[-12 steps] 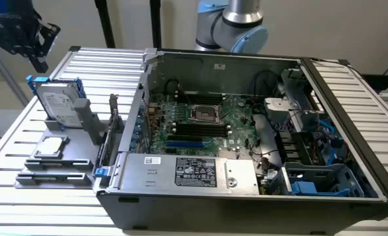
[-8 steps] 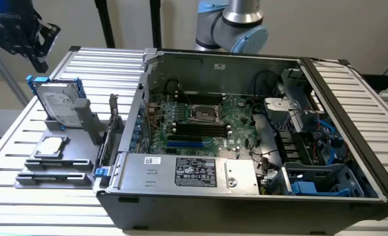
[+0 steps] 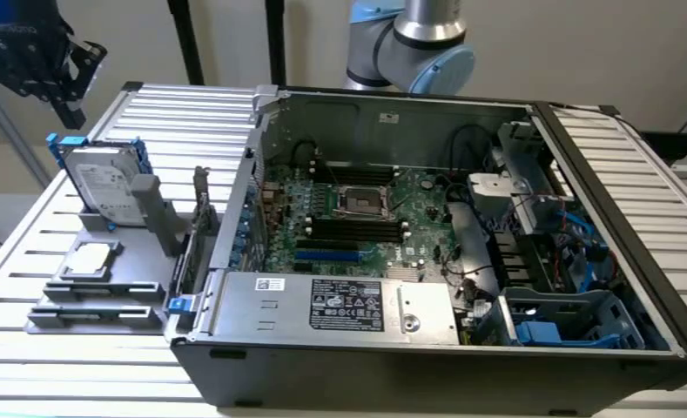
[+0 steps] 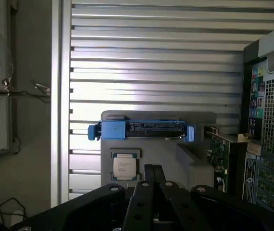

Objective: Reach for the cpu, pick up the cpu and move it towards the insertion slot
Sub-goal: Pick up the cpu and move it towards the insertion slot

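Observation:
The cpu is a small silver-topped square chip lying flat on a grey fixture, at the exterior view's left, outside the computer case. My gripper hangs high above the grey fixture, roughly over the hard drive and the chip. In the wrist view, my gripper has its dark fingers together with nothing between them, and the cpu lies far below, just beside the fingertips in the picture. The insertion slot, a silver-framed socket with a dark centre, sits on the motherboard inside the open case.
A silver hard drive with blue brackets stands upright on the fixture behind the chip, and its blue brackets appear from above in the wrist view. The open computer case takes up the middle and right of the slatted metal table. The arm's base rises behind the case.

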Robot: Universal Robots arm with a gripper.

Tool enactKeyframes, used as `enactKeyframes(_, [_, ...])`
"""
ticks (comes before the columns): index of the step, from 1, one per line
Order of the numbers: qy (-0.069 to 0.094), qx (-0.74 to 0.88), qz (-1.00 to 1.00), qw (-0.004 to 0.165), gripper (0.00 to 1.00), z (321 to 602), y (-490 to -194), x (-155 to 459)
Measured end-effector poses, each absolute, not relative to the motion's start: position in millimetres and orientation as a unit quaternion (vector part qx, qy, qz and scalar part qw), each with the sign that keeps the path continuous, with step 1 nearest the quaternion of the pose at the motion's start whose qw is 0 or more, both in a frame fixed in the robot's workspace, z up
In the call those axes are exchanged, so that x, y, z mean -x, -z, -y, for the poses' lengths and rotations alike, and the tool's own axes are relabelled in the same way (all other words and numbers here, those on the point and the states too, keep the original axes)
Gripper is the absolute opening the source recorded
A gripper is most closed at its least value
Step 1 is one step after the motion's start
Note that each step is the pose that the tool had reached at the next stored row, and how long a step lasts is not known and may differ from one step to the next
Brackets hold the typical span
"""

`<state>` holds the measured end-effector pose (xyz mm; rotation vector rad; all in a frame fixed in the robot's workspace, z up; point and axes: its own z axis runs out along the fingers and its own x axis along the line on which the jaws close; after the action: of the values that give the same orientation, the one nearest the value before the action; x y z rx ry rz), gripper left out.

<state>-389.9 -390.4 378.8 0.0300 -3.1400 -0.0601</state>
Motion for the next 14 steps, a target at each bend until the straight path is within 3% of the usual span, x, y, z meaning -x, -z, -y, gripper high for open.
enactKeyframes(14, [0.019,-0.009,1.000,0.002,0.11,407,-368,420])
